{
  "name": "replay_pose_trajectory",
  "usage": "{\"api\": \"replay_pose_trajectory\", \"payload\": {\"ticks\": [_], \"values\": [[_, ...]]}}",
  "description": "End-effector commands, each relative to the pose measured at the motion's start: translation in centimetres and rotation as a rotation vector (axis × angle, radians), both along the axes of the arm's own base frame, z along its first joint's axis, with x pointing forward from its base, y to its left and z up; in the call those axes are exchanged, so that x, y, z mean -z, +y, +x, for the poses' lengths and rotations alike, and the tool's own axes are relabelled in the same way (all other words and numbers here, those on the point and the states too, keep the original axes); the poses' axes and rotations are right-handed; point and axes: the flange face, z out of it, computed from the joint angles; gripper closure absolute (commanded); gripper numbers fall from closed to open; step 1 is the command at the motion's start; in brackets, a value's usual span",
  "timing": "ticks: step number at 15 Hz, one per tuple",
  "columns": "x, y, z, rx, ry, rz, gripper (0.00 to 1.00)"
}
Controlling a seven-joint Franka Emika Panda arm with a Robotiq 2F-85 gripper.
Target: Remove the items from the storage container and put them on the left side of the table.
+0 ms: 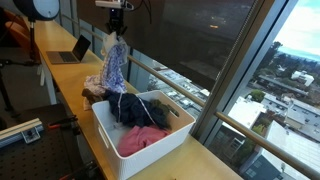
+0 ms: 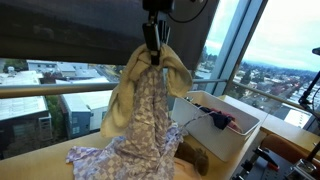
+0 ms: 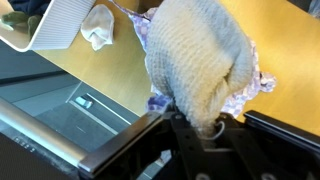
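Up over the light-wood counter, just past the bin, the gripper (image 2: pixel 152 52) is letting go of a tan knit cloth (image 2: pixel 130 85), and a lavender-patterned cloth (image 2: pixel 150 115) hangs out from under it in the same bunch. In the wrist view the tan knit (image 3: pixel 200 60) fills most of the shot right at the fingers (image 3: pixel 205 128), with just bits of the lavender print (image 3: pixel 262 80) peeking out round the edges. The lavender piece hangs long, and in an exterior view its bottom end is crumpled up on the table (image 2: pixel 40 165) while the top is still up at the jaws. Right next to that heap there's a brown cloth (image 2: pixel 190 157) lying bunched up on the wood, between the hanging stuff and the white storage bin (image 2: pixel 238 142). The bin (image 1: pixel 105 140) sits on the counter with a navy garment (image 1: pixel 140 110) and a pink one (image 1: pixel 145 140) still inside it. The wrist view also catches a white rag (image 3: pixel 98 25) on the tabletop just beside the bin's corner (image 3: pixel 55 25), can't tell if it's touching. Farther down the counter (image 1: pixel 65 75), well apart from all this, an open laptop (image 1: pixel 70 50) sits on the wood, and a big window wall (image 1: pixel 200 40) runs along the counter with city buildings outside
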Motion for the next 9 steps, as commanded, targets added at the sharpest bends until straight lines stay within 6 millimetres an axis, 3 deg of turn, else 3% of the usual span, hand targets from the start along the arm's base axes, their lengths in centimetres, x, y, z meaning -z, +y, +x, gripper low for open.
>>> {"api": "replay_pose_trajectory", "payload": {"ticks": [1, 2, 5, 9], "values": [[0.0, -1.6, 0.7, 0.057, 0.040, 0.044, 0.52], [0.1, -1.9, 0.9, 0.071, 0.044, 0.047, 0.51], [-0.3, -3.5, 1.8, 0.114, 0.036, 0.051, 0.31], [-1.2, -7.0, 3.6, 0.233, 0.024, 0.089, 0.02]]}}
